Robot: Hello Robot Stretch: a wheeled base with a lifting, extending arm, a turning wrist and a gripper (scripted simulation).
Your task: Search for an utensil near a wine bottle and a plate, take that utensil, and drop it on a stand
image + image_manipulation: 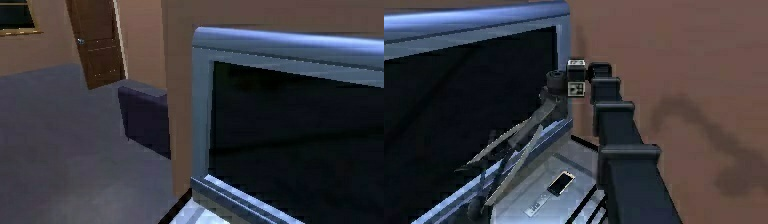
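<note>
Forward view: a large television with a dark screen and a pale grey frame is seen from 12 to 5 o'clock, close to the camera. A brown wooden door is set in the far wall at 11 o'clock. A dark box is placed against the orange-brown wall near the centre, and grey floor is spread from 7 to 9 o'clock.

In the arm side view the arm is seen as a dark stepped bar rising from 5 o'clock toward the centre, with two white marked squares at its far end. From there the gripper is stretched toward 8 o'clock, its thin fingers laid across the dark screen and the pale stand beneath it. A small flat dark object with a light edge is seen lying on the stand at 6 o'clock, beside the arm. The gripper is open, and nothing is held in it. Where the utensil is cannot be told.
</note>
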